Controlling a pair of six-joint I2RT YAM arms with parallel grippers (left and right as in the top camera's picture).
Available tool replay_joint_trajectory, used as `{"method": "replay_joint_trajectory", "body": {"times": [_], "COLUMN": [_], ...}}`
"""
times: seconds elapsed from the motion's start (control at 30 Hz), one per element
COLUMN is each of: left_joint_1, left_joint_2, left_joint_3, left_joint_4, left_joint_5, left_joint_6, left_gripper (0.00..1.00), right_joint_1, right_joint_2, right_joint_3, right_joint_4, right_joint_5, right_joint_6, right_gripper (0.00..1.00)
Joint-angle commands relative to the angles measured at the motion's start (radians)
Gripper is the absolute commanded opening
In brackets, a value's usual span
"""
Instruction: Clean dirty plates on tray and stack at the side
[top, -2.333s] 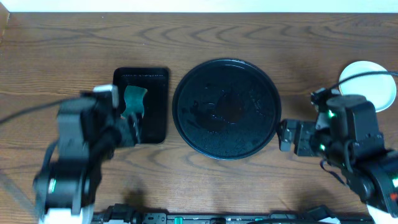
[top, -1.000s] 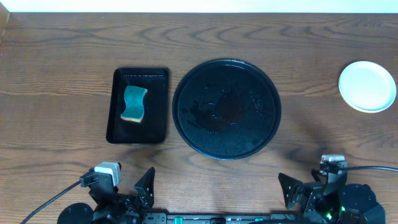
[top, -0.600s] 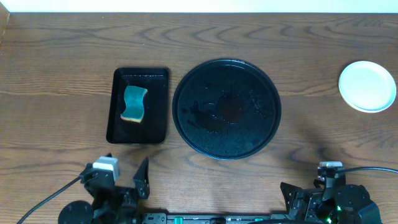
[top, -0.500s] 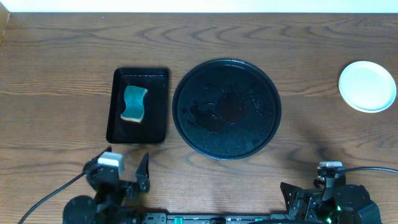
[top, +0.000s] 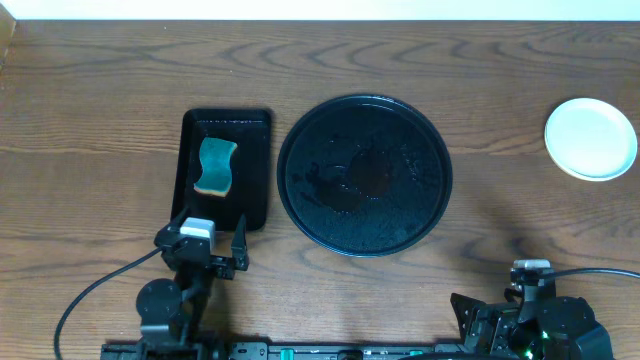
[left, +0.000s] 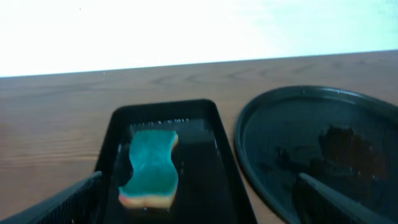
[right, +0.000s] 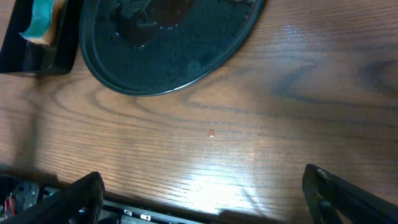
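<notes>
The round black tray lies mid-table, holding no plates, only wet dark smears on its surface; it also shows as the tray and the tray. A pale plate rests on the wood at the far right; whether others lie under it I cannot tell. My left gripper is open and empty, just short of the small tray's near end. By the front edge at the right, my right gripper is open over bare wood.
A small rectangular black tray left of the round one holds a teal sponge. The table's front edge with the arm bases runs along the bottom.
Both arms pulled back from beside the tray to the front edge. In the last second the left gripper moved forward toward the small tray; the right one stayed still.
</notes>
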Motion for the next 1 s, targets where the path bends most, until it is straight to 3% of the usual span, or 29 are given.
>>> {"method": "replay_joint_trajectory", "body": {"times": [0.0, 0.3, 0.97], "left_joint_1": [0.006, 0.006, 0.006], "left_joint_2": [-0.008, -0.009, -0.006], "left_joint_3": [-0.068, -0.144, -0.144], "left_joint_4": [0.077, 0.205, 0.204], "left_joint_5": [0.032, 0.053, 0.053], "left_joint_6": [-0.047, -0.071, -0.071], "left_gripper": [0.94, 0.94, 0.95], "right_joint_1": [0.006, 0.006, 0.006], "right_joint_2": [-0.007, -0.007, -0.007], "right_joint_3": [0.000, 0.000, 0.000], "right_joint_4": [-0.002, -0.002, -0.002], "right_joint_5": [-0.008, -0.008, -0.008], "right_joint_6": [0.011, 0.011, 0.011], "right_gripper": [0.99, 0.99, 0.99]}}
